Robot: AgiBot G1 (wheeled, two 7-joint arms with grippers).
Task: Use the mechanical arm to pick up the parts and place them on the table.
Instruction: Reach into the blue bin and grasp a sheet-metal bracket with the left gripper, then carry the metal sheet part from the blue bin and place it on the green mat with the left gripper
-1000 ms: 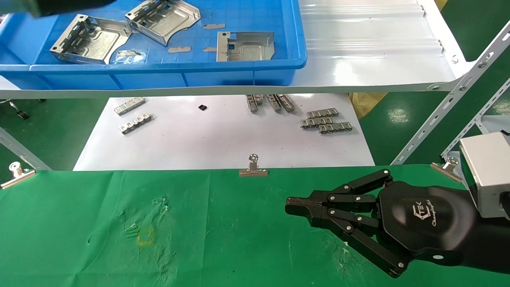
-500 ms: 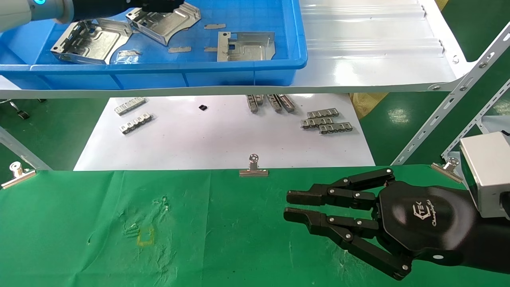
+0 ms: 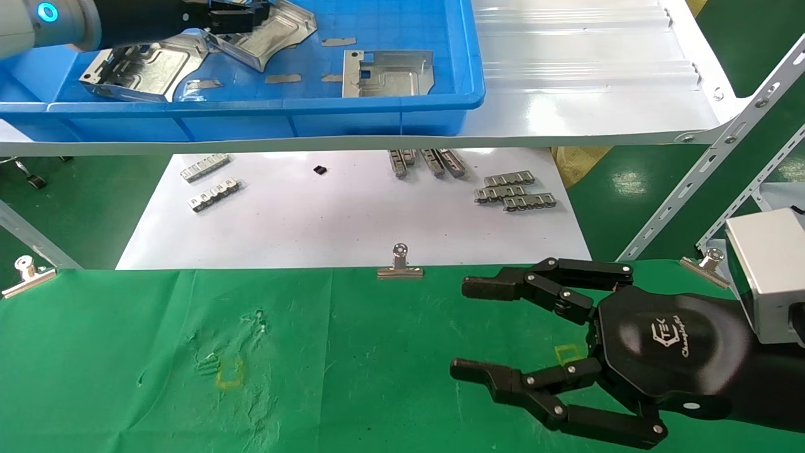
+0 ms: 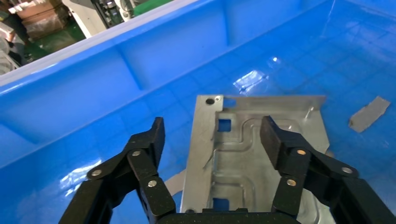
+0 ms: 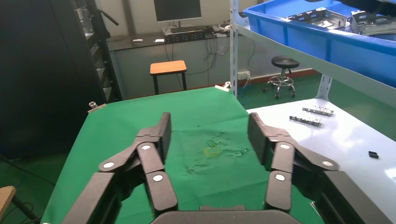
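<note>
Above the blue tray (image 3: 264,119), left gripper (image 4: 212,133) spread over a part (image 4: 252,154), long axis toward its fingers

Only the left gripper is on the move

The right gripper (image 3: 465,330) is spreading its fingers wide above the green table (image 3: 126,377), uncovering a yellow square outline (image 3: 569,353). The left gripper (image 3: 242,16) is reaching further into the blue tray (image 3: 377,104), open over a part (image 4: 254,149).

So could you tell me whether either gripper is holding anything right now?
Nothing is held. The left gripper hangs open over a part in the tray; the right gripper is open above the table.
</note>
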